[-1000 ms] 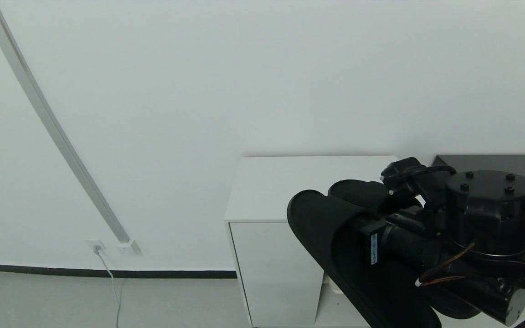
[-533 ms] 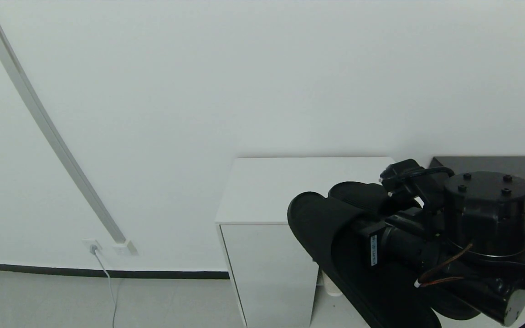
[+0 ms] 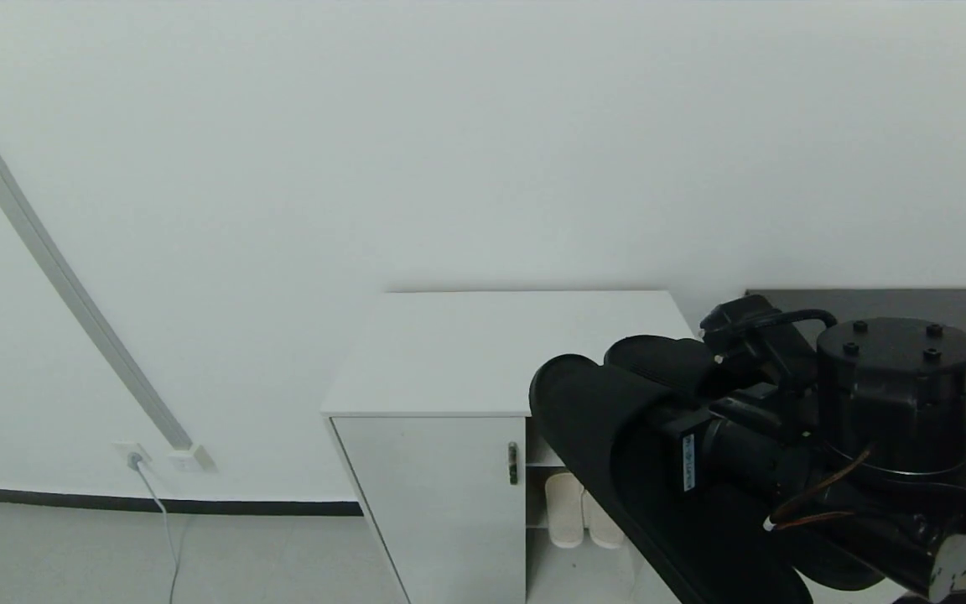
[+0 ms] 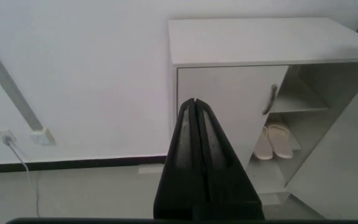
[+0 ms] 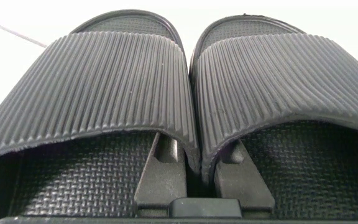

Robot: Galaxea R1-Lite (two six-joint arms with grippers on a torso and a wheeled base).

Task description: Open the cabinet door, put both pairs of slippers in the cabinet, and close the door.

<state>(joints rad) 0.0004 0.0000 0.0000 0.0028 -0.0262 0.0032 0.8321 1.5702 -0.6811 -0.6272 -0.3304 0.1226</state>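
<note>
- Right gripper (image 5: 199, 169): clamped on the black slippers (image 3: 609, 419), one finger under each strap, pinching the two inner side walls together.
- Black slippers held as a pair, side by side, up in the air in front of the cabinet (image 3: 500, 352) and towards its right side; they hide part of the cabinet's opening in the head view.
- Left gripper (image 4: 195, 103): fingers pressed flat together, nothing between them. It points towards the cabinet front from some way back.
- Cabinet is white and stands against the wall. Left door (image 3: 441, 495) is shut, with its handle (image 3: 513, 463) at the inner edge.
- Right door (image 4: 347, 149) is swung open, and a shelf (image 4: 300, 102) shows inside.
- White slippers (image 4: 275, 142) lie inside the cabinet below that shelf, side by side, just past the shut door's edge.
- A wall socket (image 3: 132, 459) with a cord sits low on the wall, well left of the cabinet.
</note>
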